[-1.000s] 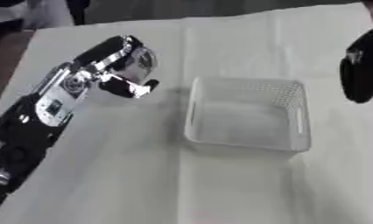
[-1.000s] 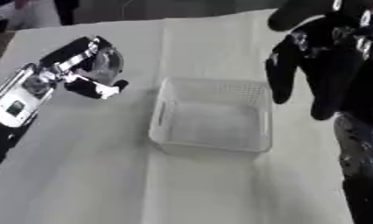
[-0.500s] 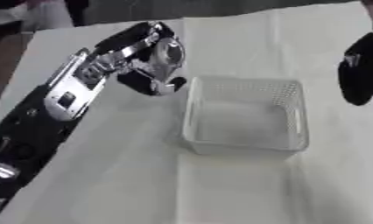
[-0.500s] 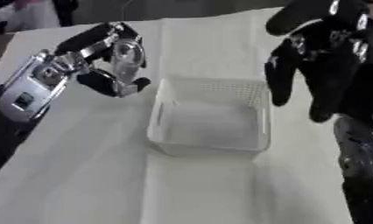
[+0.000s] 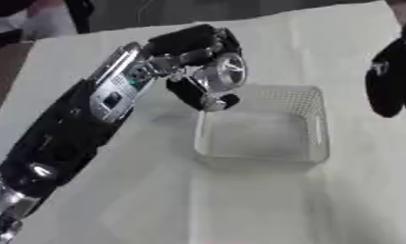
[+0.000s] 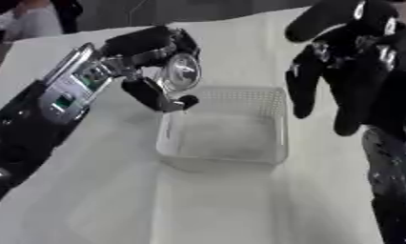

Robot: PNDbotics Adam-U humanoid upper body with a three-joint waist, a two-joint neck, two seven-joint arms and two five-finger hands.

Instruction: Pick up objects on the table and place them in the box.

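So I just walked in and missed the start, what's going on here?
The robot's left hand is curled round a small round silvery object and holds it above the far-left corner of the clear plastic box, not yet released. The box looks empty. The right hand hangs open at the box's right side, holding nothing.

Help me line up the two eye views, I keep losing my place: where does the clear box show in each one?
Left eye view: the clear box sits right of centre, just below the left hand.
Right eye view: the same box lies near the centre, left of the right hand.
Shared landmark: the left hand's fingertip over the box's far-left upper corner.
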